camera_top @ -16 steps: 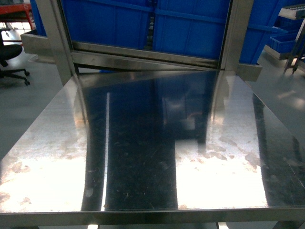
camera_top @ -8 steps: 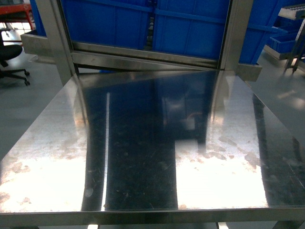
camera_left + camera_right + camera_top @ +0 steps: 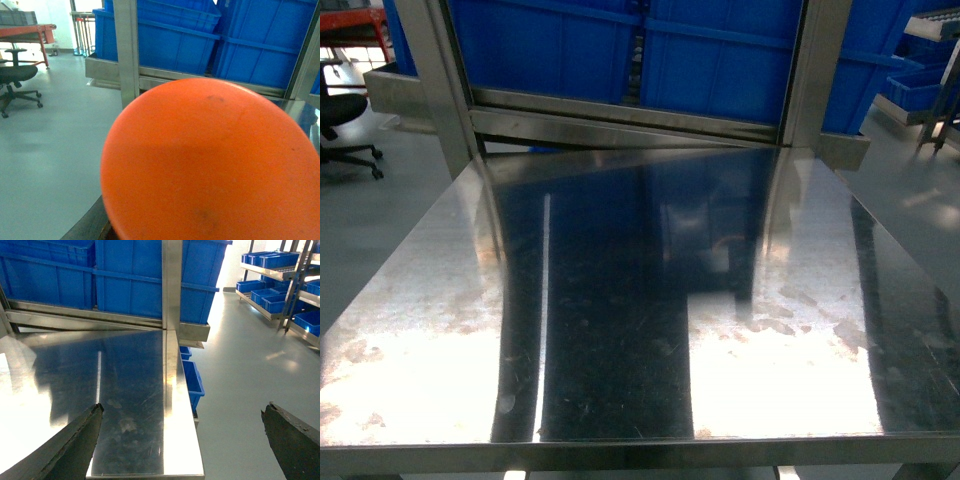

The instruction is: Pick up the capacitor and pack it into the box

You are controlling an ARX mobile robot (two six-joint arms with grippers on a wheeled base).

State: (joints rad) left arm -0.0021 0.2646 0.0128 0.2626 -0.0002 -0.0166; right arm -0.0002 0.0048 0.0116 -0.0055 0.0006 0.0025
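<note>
No pink box shows in any view. The steel counter (image 3: 620, 330) reflects the blue bins (image 3: 620, 50) racked behind it. In the right wrist view the right gripper (image 3: 182, 440) has its jaws spread wide over the counter's edge. The capacitor, an orange disc (image 3: 210, 165), fills the left wrist view, hiding the left jaws, so their state cannot be told. An office chair (image 3: 17, 82) stands on the grey floor (image 3: 55, 145).

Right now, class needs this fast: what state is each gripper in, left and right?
Left gripper: cannot be told; the orange capacitor fills its wrist view and hides the fingers.
Right gripper: open, fingers spread wide, holding nothing.
</note>
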